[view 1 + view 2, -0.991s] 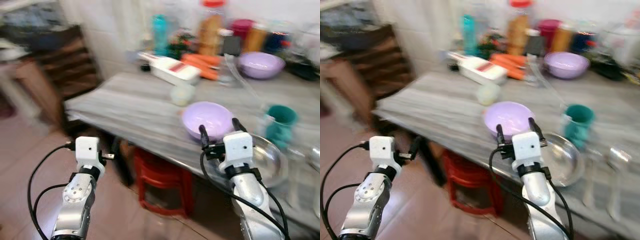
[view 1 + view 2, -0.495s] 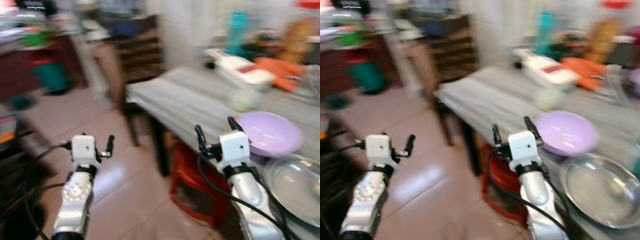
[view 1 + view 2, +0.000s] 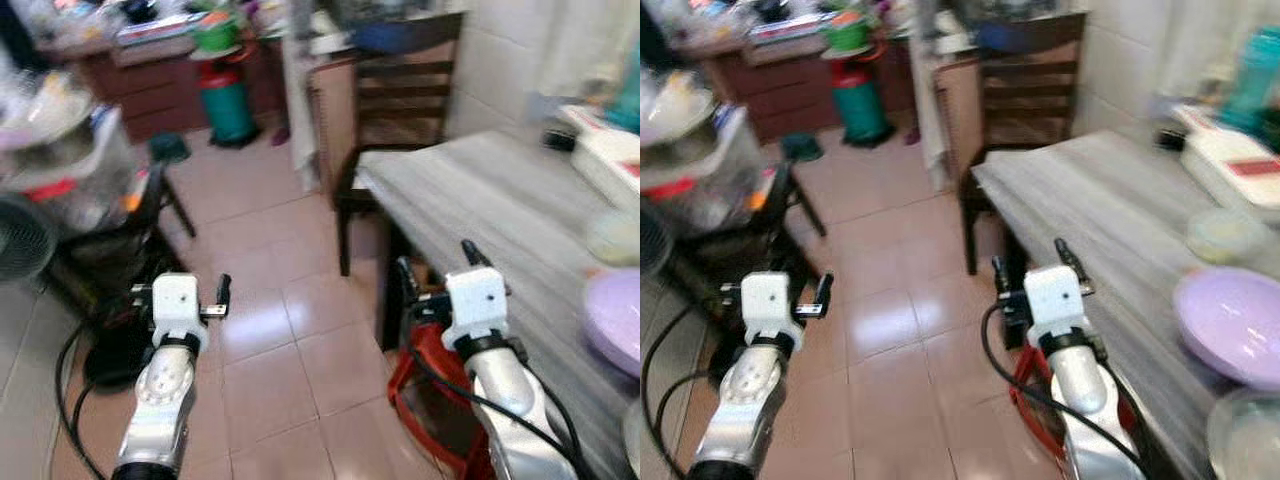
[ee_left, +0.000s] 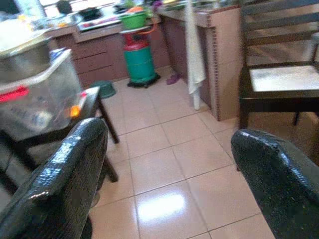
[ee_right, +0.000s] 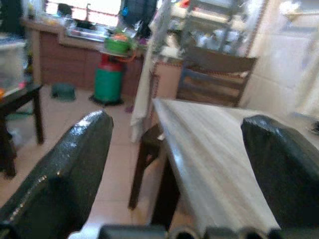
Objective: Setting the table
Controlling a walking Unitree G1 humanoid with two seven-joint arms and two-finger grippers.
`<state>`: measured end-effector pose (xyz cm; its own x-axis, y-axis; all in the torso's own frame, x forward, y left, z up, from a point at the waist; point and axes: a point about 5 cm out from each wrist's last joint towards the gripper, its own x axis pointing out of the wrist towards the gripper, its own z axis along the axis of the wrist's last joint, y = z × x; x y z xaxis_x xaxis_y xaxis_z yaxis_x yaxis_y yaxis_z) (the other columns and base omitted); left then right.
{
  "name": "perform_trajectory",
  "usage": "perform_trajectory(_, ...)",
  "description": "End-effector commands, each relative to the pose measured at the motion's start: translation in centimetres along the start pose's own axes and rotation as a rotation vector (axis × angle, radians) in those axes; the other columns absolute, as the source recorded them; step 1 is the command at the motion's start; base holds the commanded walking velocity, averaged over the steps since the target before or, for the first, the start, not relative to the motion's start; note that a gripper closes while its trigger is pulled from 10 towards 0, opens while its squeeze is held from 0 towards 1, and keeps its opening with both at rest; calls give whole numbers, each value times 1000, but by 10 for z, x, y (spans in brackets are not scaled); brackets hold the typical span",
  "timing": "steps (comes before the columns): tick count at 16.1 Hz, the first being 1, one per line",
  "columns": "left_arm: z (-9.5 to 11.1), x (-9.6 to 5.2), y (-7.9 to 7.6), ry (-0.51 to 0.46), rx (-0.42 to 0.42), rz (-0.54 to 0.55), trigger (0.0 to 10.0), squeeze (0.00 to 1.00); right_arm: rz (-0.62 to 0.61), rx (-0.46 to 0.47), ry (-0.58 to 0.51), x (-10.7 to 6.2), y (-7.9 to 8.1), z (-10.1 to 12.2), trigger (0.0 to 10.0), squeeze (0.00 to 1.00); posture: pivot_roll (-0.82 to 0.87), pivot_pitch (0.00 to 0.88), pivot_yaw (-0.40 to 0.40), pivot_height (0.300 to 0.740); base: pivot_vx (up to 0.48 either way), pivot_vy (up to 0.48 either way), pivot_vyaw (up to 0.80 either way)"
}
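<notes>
Table [image 3: 500, 200] runs along my right side, a grey streaked top with its near corner just ahead of my right gripper [image 3: 437, 268]. On it, toward the far right, sit a lilac bowl [image 3: 1232, 325], a pale round lidded tub [image 3: 1223, 236] just beyond it, and a white box with a red label [image 3: 1240, 165] further back; the rim of a metal dish [image 3: 1245, 440] shows at the lower right edge. My right gripper hovers at the table's near edge, above a red stool [image 3: 430, 395] tucked under it, fingers [image 5: 65, 174] spread wide with nothing between them. My left gripper [image 3: 185, 290] hangs over the tiled floor [image 3: 270, 330], well apart from the table, its fingers [image 4: 65, 174] also parted and holding nothing. A dark wooden chair [image 3: 400, 100] stands at the table's far end against the tiled wall. Beyond it, a green gas cylinder [image 3: 228, 100] stands by brown cabinets [image 3: 150, 80], with a green basin on top. To my left are a black-legged stand [image 3: 130, 240] carrying clear containers, and a fan [image 3: 22, 240] at the edge of view.
</notes>
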<state>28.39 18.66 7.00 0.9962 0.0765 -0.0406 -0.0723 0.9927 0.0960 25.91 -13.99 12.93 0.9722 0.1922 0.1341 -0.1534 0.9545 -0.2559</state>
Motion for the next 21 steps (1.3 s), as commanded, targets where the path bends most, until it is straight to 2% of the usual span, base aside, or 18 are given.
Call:
perform_trajectory(1, -5, -2, 8, 13, 10, 47, 10000, 0, 44, 24, -4, 4, 8, 1, 10000, 0, -109, 0, 74, 740, 0, 0, 0)
perform_trajectory(3, -7, -5, 9, 17, -10, 73, 10000, 0, 43, 32, 22, 7, 7, -6, 10000, 0, -90, 0, 46, 740, 0, 0, 0)
perform_trajectory(6, -20, -14, 12, 55, -18, 123, 10000, 0, 50, 58, 105, 12, 6, -30, 10000, 0, -59, 0, 14, 740, 0, 0, 0)
perform_trajectory(10, -41, -19, 18, 134, 4, 145, 10000, 0, 18, 107, 209, 8, 6, -59, 10000, 0, -55, 0, 18, 740, 0, 66, 169)
perform_trajectory(12, -45, -18, 20, 153, 12, 147, 10000, 0, 8, 112, 208, 8, 5, -62, 10000, 0, -64, 0, 27, 740, 0, -308, 800)
perform_trajectory(15, -47, -14, 19, 163, 30, 134, 10000, 0, 0, 118, 205, 7, 6, -64, 10000, 0, -76, 0, 44, 740, 0, 326, 579)
perform_trajectory(21, -47, -12, 18, 164, 35, 125, 10000, 0, -7, 122, 204, 6, 5, -65, 10000, 0, -80, 0, 49, 740, 0, 0, 444)
